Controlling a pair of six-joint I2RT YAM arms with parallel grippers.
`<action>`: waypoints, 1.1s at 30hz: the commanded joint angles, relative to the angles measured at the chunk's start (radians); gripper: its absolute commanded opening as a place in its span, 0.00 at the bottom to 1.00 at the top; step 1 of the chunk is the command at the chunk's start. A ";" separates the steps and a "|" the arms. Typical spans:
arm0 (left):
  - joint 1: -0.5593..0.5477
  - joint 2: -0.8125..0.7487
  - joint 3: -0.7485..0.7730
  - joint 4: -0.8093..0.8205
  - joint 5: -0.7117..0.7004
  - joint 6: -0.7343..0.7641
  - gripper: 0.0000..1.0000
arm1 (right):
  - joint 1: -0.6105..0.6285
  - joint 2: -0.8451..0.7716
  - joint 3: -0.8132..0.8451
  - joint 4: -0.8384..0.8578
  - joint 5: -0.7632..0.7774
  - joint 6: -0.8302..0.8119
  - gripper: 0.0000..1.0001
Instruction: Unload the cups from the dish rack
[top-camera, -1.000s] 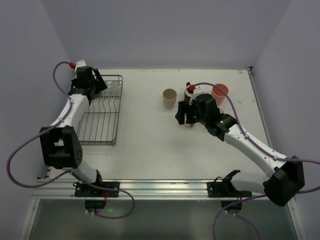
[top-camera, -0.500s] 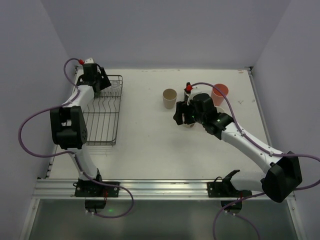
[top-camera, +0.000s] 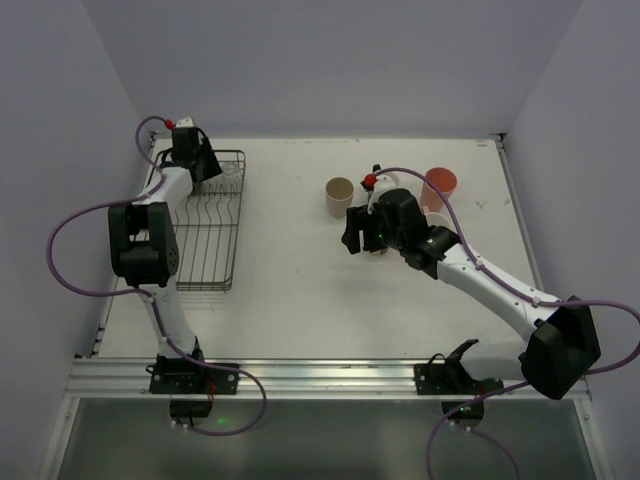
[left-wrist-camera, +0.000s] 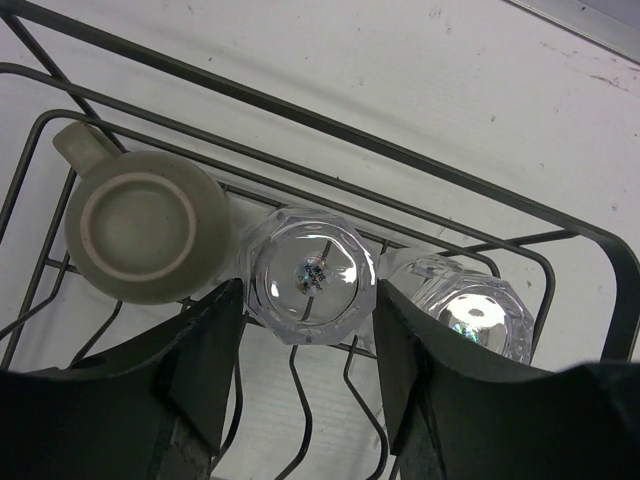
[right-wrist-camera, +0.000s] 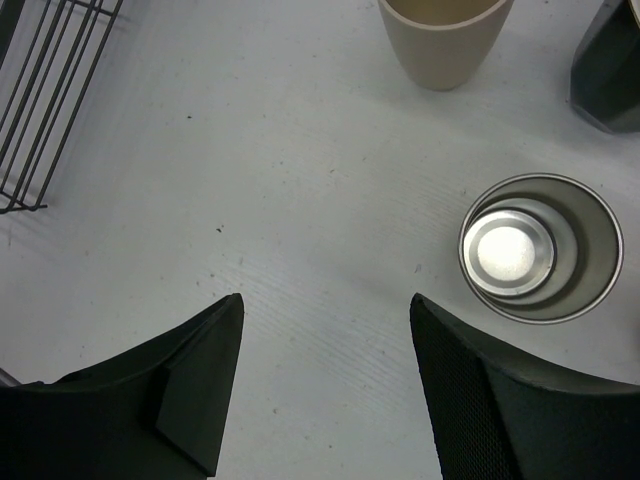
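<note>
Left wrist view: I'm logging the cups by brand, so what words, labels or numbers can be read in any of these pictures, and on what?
Small coloured mark, perhaps a sticker, in the middle of the clear faceted glass: too small and blurred to read.
Second clear faceted glass, grey-green ceramic mug, dark wire dish rack, shiny steel cup, beige tumbler: no text visible.

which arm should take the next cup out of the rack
Left. The left hand is in the rack, fingers against both sides of an upturned clear glass. The right hand hangs open over the table beside a metal cup, away from the rack.
</note>
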 joint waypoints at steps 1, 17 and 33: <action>0.003 0.010 0.049 0.037 -0.033 0.036 0.52 | 0.006 -0.006 0.016 0.036 0.001 0.006 0.70; 0.000 -0.389 -0.124 0.102 0.067 -0.076 0.10 | 0.027 -0.085 -0.025 0.205 -0.122 0.111 0.76; -0.184 -0.970 -0.790 0.586 0.745 -0.594 0.04 | 0.060 -0.111 -0.235 0.907 -0.362 0.542 0.76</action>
